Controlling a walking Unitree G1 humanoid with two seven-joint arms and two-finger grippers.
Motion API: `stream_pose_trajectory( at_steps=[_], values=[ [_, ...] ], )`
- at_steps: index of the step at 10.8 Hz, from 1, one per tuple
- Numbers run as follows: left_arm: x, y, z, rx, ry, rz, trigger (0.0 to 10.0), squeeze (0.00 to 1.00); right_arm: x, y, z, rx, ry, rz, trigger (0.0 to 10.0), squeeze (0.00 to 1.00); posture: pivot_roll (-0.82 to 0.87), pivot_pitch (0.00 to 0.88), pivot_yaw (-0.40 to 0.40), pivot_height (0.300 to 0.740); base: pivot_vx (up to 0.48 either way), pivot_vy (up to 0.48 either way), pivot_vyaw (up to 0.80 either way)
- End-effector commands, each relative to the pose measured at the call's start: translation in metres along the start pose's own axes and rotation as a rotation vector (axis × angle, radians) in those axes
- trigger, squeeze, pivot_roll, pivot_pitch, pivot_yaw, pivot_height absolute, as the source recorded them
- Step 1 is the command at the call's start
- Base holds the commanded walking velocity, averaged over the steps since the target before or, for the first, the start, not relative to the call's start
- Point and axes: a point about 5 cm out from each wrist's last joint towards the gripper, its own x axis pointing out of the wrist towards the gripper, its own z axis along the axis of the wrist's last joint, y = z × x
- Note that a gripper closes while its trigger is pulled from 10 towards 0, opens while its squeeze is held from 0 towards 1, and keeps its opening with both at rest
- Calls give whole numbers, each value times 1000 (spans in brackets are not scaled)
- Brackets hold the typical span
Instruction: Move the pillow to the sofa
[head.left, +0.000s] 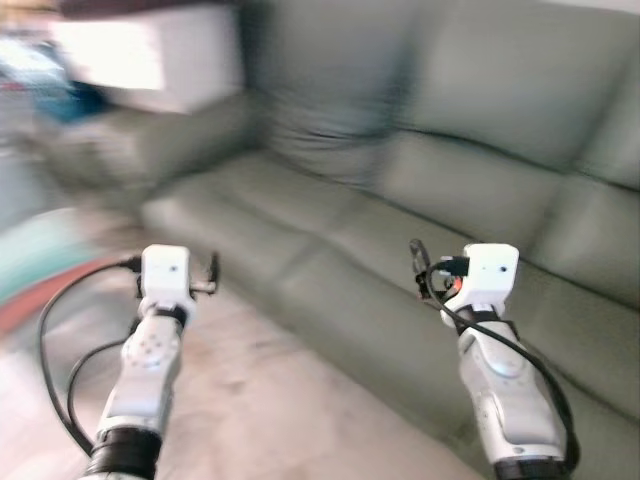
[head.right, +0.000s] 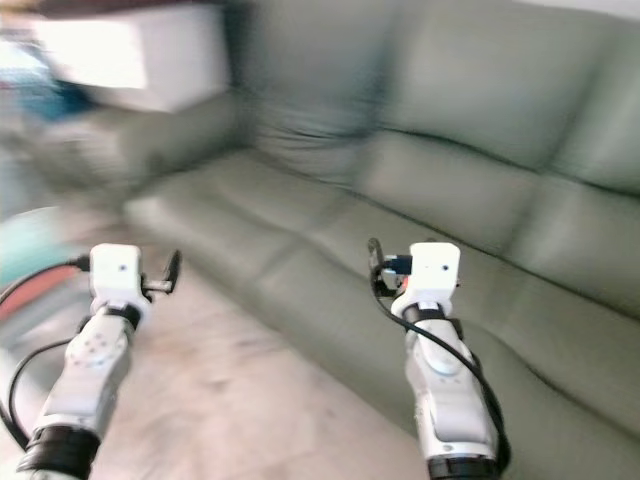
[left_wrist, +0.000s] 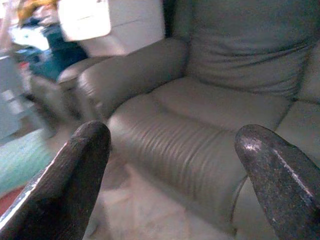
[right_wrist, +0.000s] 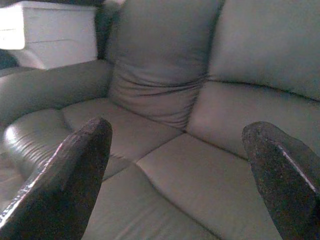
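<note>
A long grey-green sofa (head.left: 420, 260) stretches across the blurred head views, with its own back cushion upright at the armrest end. In front of it, the left gripper (left_wrist: 172, 185) hovers over the pale floor (head.left: 250, 400) and the right gripper (right_wrist: 175, 185) over the seat cushions, each with fingers spread wide and holding nothing.

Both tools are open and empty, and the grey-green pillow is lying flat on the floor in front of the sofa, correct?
Not quite. No grey-green pillow is seen on the floor in front of the grey-green leather sofa, and what stands in the corner is the sofa's own backrest, as the right wrist view shows. The left tool and right tool are indeed open and empty.
</note>
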Motion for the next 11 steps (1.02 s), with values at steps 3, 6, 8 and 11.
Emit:
stream_pose_trajectory(
  at_steps=[3, 6, 8, 11],
  values=[
    [1, 2, 2, 3, -10, 10, 10000, 0, 1, -3, 0, 1, -3, -6, 10000, 0, -110, 60, -5, 740, 0, 0, 800],
    [0, 3, 3, 3, -11, 11, 10000, 0, 0, -1, -2, 7, 1, -2, 10000, 0, -103, 56, -4, 740, 0, 0, 800],
    [0, 5, 3, 4, -12, 15, 10000, 0, 0, 1, -3, 10, 5, 4, 10000, 0, -95, 55, -6, 740, 0, 0, 800],
    [-2, 6, 2, 6, -10, 18, 10000, 0, 0, 2, -3, 38, 0, 12, 10000, 0, -91, 57, -8, 740, 0, 0, 800]
  ],
)
